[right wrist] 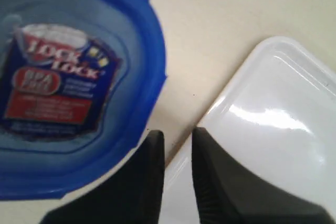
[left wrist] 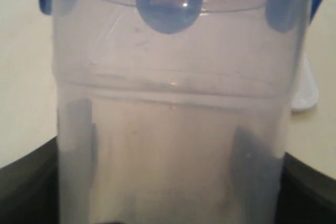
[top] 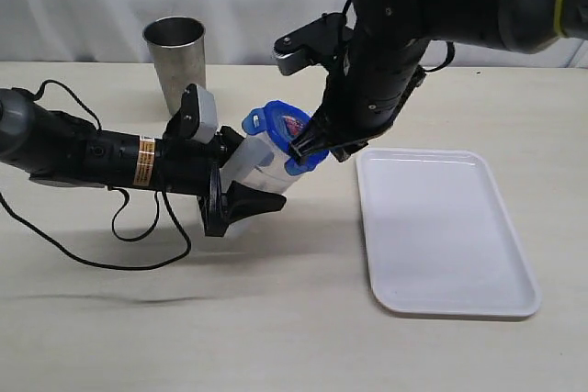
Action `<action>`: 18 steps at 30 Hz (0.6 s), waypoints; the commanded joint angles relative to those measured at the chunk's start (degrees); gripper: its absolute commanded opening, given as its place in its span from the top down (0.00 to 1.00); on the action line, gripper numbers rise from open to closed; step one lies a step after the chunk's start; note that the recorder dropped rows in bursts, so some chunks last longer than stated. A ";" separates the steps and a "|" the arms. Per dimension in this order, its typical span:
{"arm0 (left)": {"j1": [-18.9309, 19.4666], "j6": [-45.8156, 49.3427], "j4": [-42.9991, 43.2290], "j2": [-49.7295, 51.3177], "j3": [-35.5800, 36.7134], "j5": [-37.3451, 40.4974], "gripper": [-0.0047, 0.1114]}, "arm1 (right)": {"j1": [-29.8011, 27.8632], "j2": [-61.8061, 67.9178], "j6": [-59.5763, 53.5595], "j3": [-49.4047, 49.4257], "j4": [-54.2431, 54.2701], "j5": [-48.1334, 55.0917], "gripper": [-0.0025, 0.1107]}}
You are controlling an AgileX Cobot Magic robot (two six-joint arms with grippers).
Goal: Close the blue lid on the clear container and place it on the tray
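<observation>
The clear container (top: 260, 170), likely light, stiff and slippery, is held tilted by the left gripper (top: 241, 192) around its body. The blue lid (top: 285, 130) sits on top. The right gripper (right wrist: 177, 145), jaws nearly together, is at the lid's four o'clock edge; the tray (top: 459, 291) lies at three o'clock.

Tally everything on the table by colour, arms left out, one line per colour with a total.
Blue: 1, the blue lid
Clear: 1, the clear container
White: 1, the tray
Silver metal: 1, the steel cup
Total: 4
</observation>
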 commanded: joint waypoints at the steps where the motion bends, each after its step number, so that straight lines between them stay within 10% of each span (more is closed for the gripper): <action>1: -0.11 -0.47 -1.43 -0.87 -0.40 0.34 0.96 | -5.08 -2.17 -5.13 -2.18 10.54 -0.71 0.72; 10: -0.11 -1.88 0.31 -0.87 -0.40 3.04 0.96 | -4.10 -8.70 -14.34 -4.28 29.39 -4.06 0.70; 18: -0.11 -3.37 1.37 -0.87 -0.40 2.78 0.96 | 3.03 -4.06 -1.61 -4.28 14.32 -4.18 0.64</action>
